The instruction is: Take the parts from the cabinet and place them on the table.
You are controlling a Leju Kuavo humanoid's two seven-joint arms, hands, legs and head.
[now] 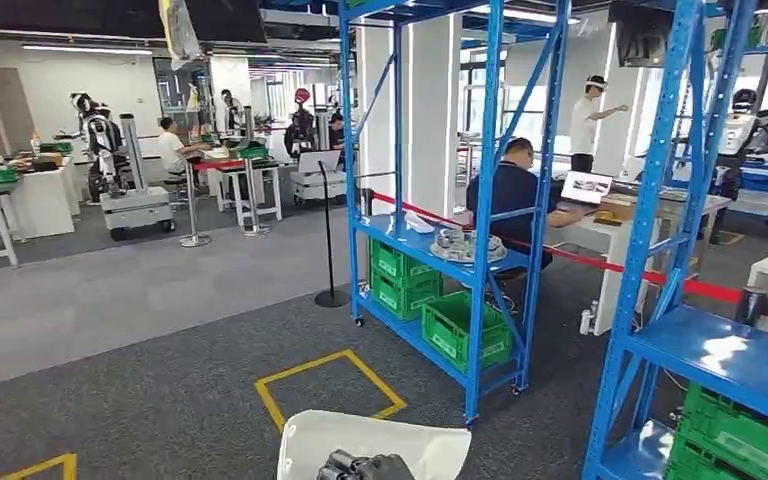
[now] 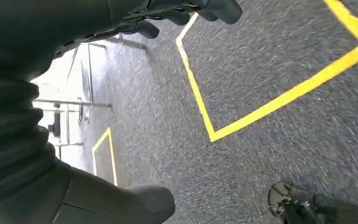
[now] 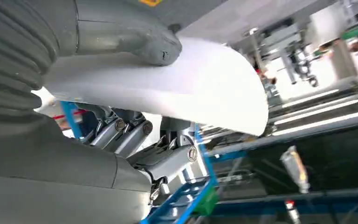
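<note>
1. Grip comes first: the right hand (image 3: 135, 140) holds a white sheet-like part (image 3: 191, 79), thumb pressed on one face and fingers (image 3: 168, 161) under the other, so the part is pinched near its edge. In the head view the same part (image 1: 370, 445) sits low in front of the body, sticking out beyond the hand.
2. Left hand (image 2: 186, 11) hangs over the grey carpet (image 2: 261, 163) with nothing in it; its fingers are extended, with the thumb apart.
3. Step in hand, by my reading, is carrying the part to a table, since the blue shelf rack (image 1: 480, 200) stands ahead and to the right of the hand, well apart.
4. Keep the pinch firm while walking (a thin sheet held at one edge will likely flap and lever against the thumb).
5. Hold the part level and close to the body, clear of the rack's uprights.
6. Watch the barrier post (image 1: 330, 290) and the yellow floor square (image 1: 328, 390) ahead of the hand when choosing the path.
</note>
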